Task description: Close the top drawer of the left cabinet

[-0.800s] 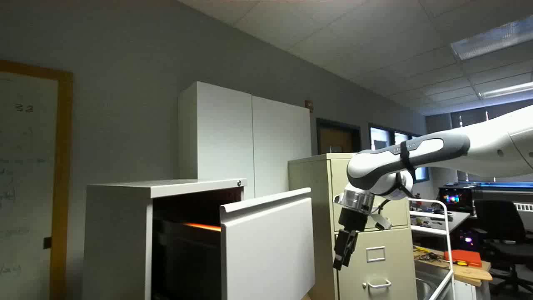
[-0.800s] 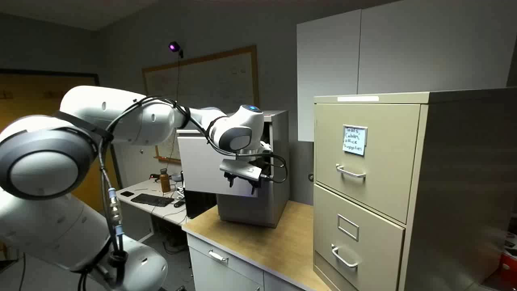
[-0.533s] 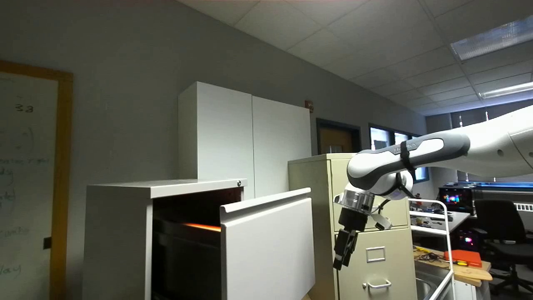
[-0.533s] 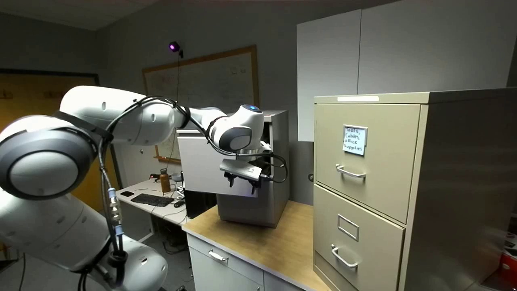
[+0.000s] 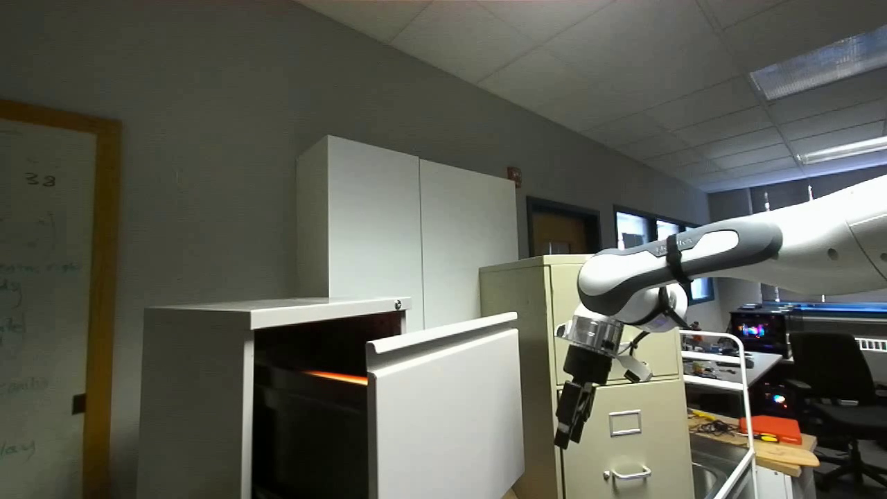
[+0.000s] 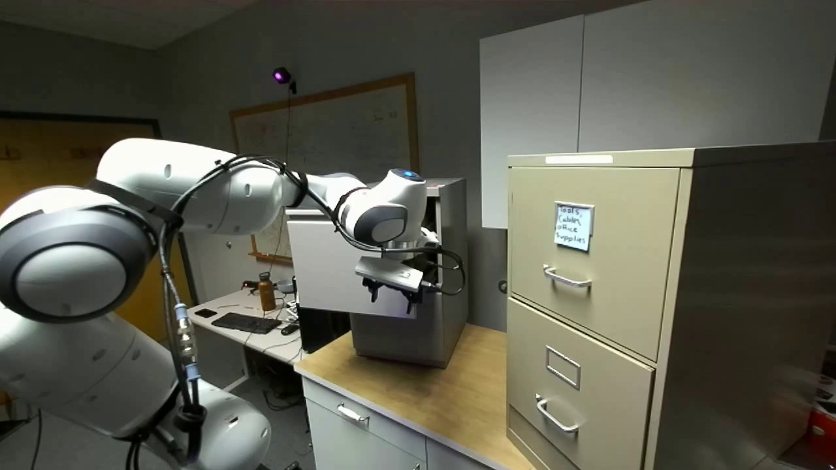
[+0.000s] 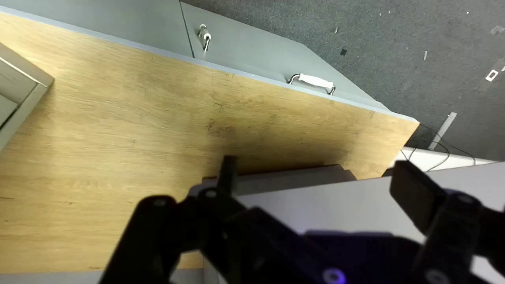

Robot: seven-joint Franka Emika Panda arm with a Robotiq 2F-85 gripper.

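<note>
white metal, the top drawer (image 5: 447, 416) juts from the left cabinet (image 5: 194, 402). the hand (image 6: 392, 302), spread wide and empty, hangs before its front, seemingly apart. likely the lining-up step; next calls for a steady inward push.

in an exterior view: near the left cabinet (image 5: 197, 398), facing the arm (image 5: 724, 251). in an exterior view: along the arm to the top drawer (image 6: 330, 269). both exterior views share all three. wrist view: down onto the counter (image 7: 130, 130).
</note>
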